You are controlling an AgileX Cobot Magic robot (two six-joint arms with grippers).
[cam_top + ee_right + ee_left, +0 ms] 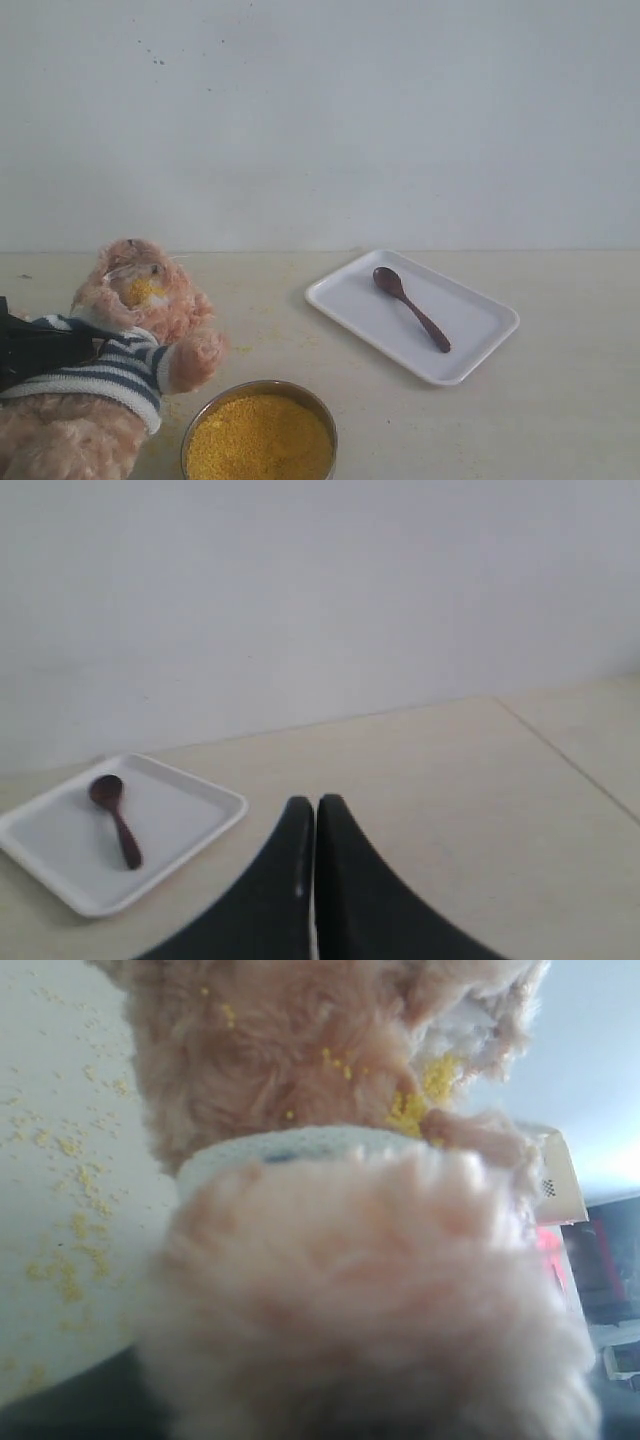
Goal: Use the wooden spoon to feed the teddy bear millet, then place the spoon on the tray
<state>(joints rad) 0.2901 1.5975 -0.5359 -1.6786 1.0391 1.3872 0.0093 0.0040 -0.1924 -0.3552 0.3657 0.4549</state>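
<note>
The teddy bear lies on its back at the left of the table, with millet stuck on its muzzle. My left gripper comes in from the left edge and is shut on the bear's striped torso. In the left wrist view the bear's fur fills the frame and hides the jaws. The wooden spoon lies on the white tray at the right. Both the spoon and the tray show in the right wrist view. My right gripper is shut and empty, apart from the tray.
A round metal bowl heaped with millet stands at the front edge, next to the bear's arm. Loose grains are scattered on the table beside the bear. A plain wall runs behind the table.
</note>
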